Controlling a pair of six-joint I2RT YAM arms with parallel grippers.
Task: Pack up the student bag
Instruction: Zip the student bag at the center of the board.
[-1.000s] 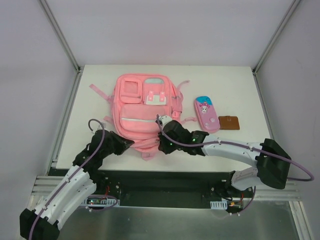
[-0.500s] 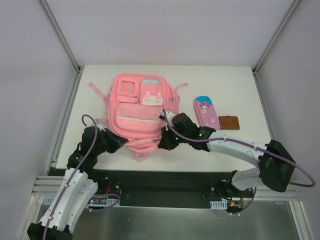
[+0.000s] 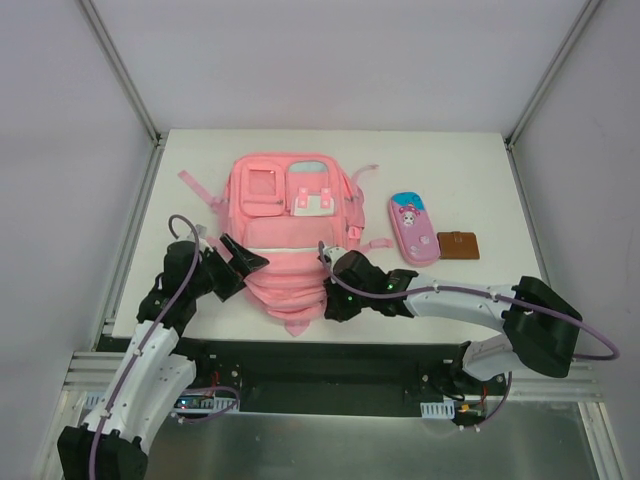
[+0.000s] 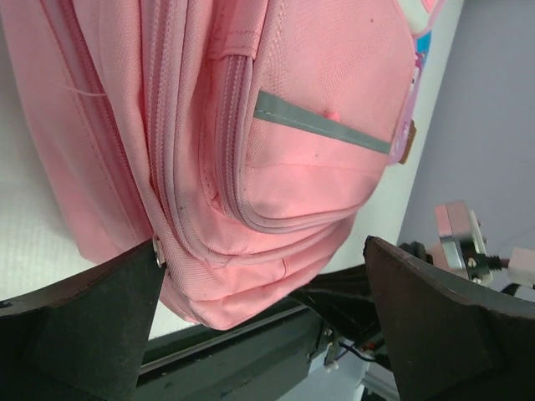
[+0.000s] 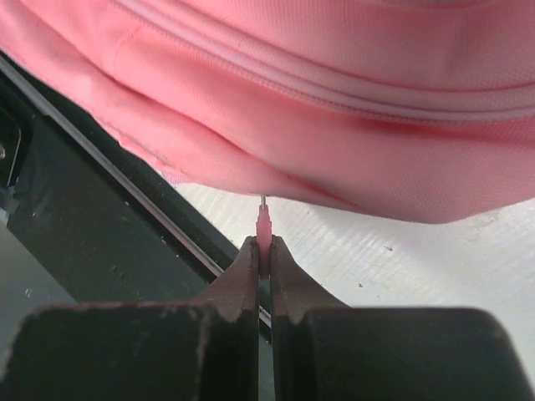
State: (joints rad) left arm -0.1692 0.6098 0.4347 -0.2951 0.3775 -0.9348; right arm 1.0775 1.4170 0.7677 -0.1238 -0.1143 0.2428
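Top external view: student bag [image 3: 285, 235] lies flat on white surface [image 3: 450, 180], left of centre, front pockets up. Long axis runs near-far. Buckle-tab end points far, rumpled end sits at surface's near edge. Left end effector [image 3: 245, 252] just beside bag's near-left side, jaws spread wide, facing bag's side seam. Right end effector [image 3: 330, 300] at bag's near-right corner, jaws pinched tight on thin pink tab [image 5: 264, 224] below bag's edge. Pencil case [image 3: 413, 229] and brown wallet [image 3: 458, 245] lie right of bag, apart from it.
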